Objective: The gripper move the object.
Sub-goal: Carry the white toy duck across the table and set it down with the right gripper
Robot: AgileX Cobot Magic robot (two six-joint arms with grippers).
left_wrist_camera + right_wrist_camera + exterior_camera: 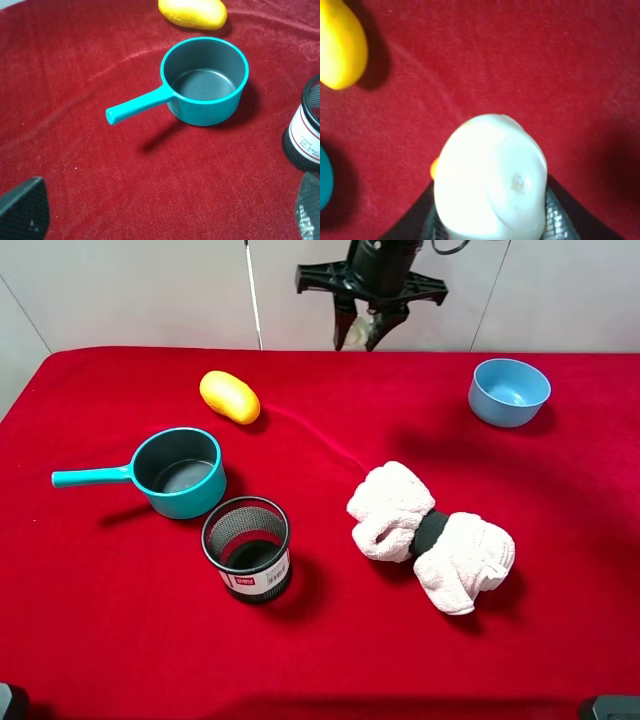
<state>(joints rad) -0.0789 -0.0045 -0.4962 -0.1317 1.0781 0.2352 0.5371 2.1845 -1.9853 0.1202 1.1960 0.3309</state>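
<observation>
**Black claw-like right hand [369, 335] clamped on tiny off-white mushroom-shaped toy [490, 180]**

The right hand holds the mushroom-shaped toy in the air above the far part of the red-cloth desk [100, 620]. The yellow-orange oval [229, 397] lies to one side of it and the light blue bowl [508, 391] to the other. The left hand [164, 212] is empty, its fingers wide apart, over the cloth near the teal saucepan [205, 82] and the black mesh cup [306, 135].

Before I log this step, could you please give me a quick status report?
Right gripper shut on mushroom toy, high above red cloth. Left gripper open, near teal pan. Yellow oval off to side.
</observation>
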